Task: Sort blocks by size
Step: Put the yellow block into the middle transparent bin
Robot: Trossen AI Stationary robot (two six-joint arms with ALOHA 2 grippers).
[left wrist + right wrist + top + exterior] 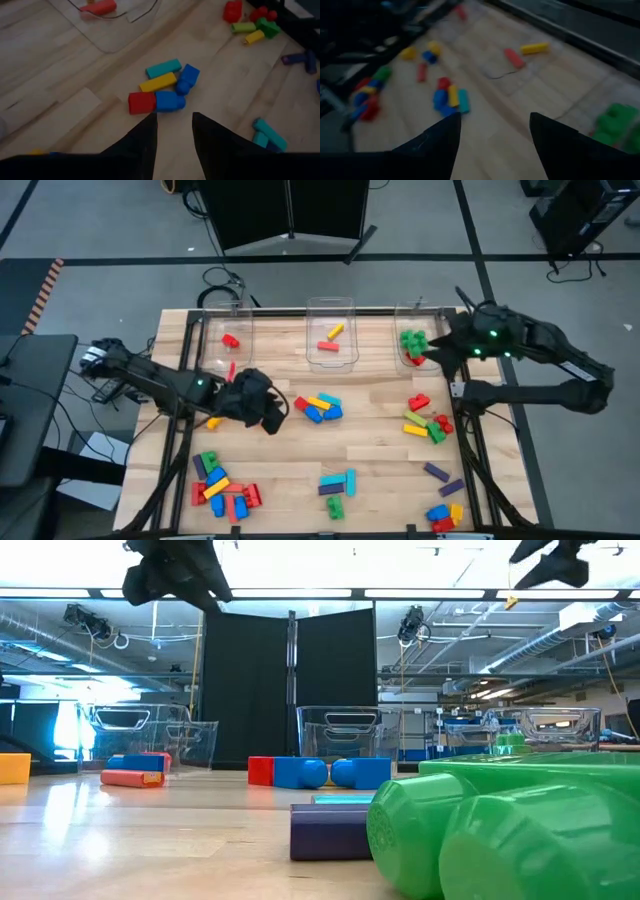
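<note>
Green chunky bricks (500,830) lie nearest the low camera, a purple one (330,830) just past them. My left gripper (174,125) hangs empty, fingers part open, above the centre cluster: red block (141,102) butted to a blue one (170,100), yellow (158,82) and cyan (163,68) beside. Best to descend square over one brick, clear of neighbours. My right gripper (492,132), open and empty, hovers by the right bin (420,320), which holds green blocks (411,340). Three clear bins line the far edge.

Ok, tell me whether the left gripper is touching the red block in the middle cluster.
Apart. The left wrist view shows the left gripper with open fingers, bare wood visible between them, hanging above the red block.
</note>
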